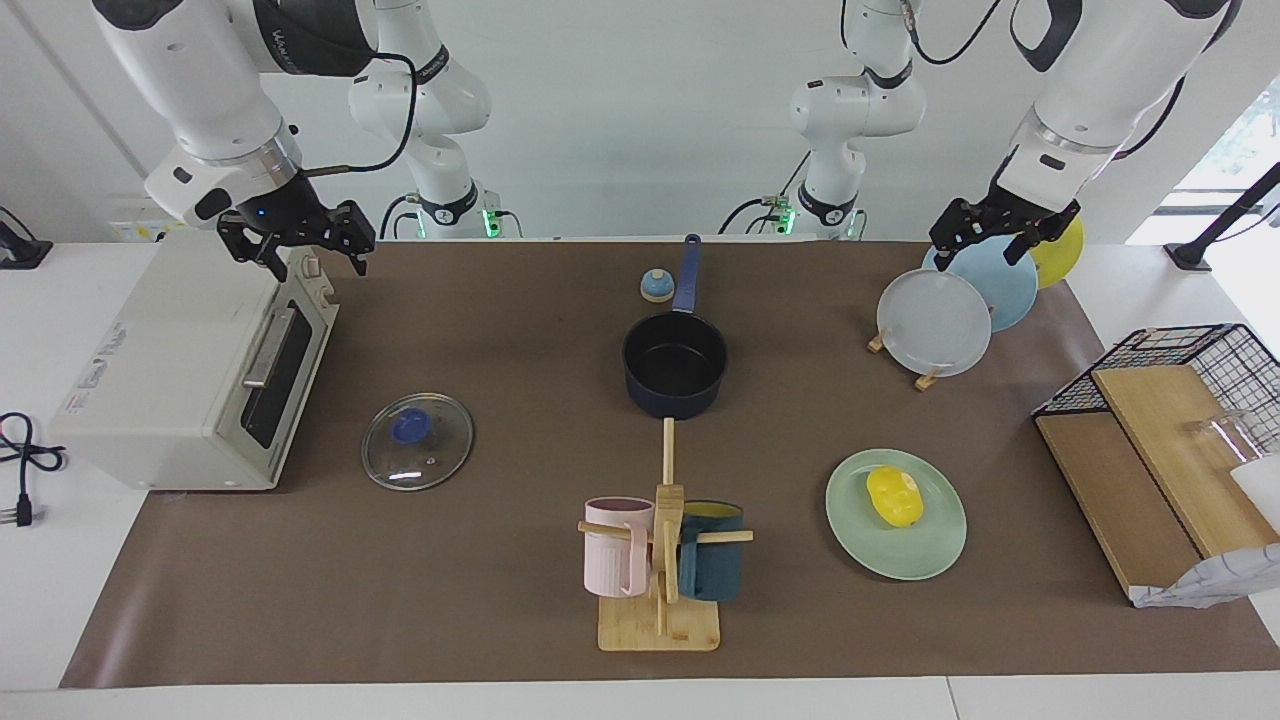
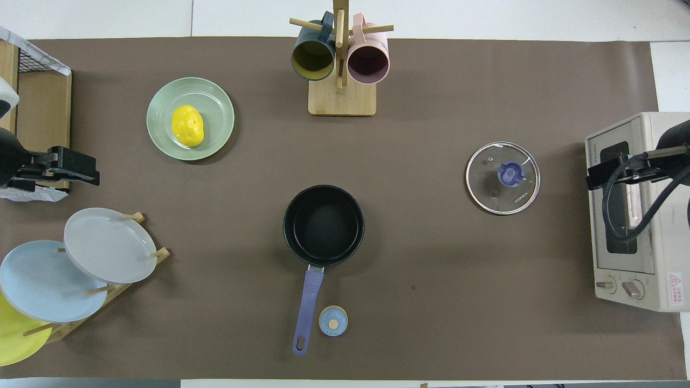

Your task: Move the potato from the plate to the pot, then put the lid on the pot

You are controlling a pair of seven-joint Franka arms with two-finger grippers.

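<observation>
The yellow potato (image 1: pixel 893 496) (image 2: pixel 187 125) lies on the mint-green plate (image 1: pixel 905 562) (image 2: pixel 216 101), toward the left arm's end of the table and farther from the robots than the pot. The navy pot (image 1: pixel 675 362) (image 2: pixel 323 225) stands mid-table, empty, with its handle pointing at the robots. The glass lid (image 1: pixel 442 452) (image 2: pixel 485 186) lies flat on the mat toward the right arm's end. My left gripper (image 1: pixel 985 248) (image 2: pixel 70 168) hangs open near the plate rack. My right gripper (image 1: pixel 305 250) (image 2: pixel 604 175) hangs open over the toaster oven. Neither holds anything.
A toaster oven (image 1: pixel 170 390) (image 2: pixel 647 280) stands beside the lid. A mug tree (image 1: pixel 660 620) (image 2: pixel 341 99) with two mugs is farther out than the pot. A small bell (image 1: pixel 656 286) (image 2: pixel 333 320) sits by the pot handle. There is also a rack of upright plates (image 1: pixel 935 322) (image 2: pixel 108 245) and a wire basket with boards (image 1: pixel 1150 450).
</observation>
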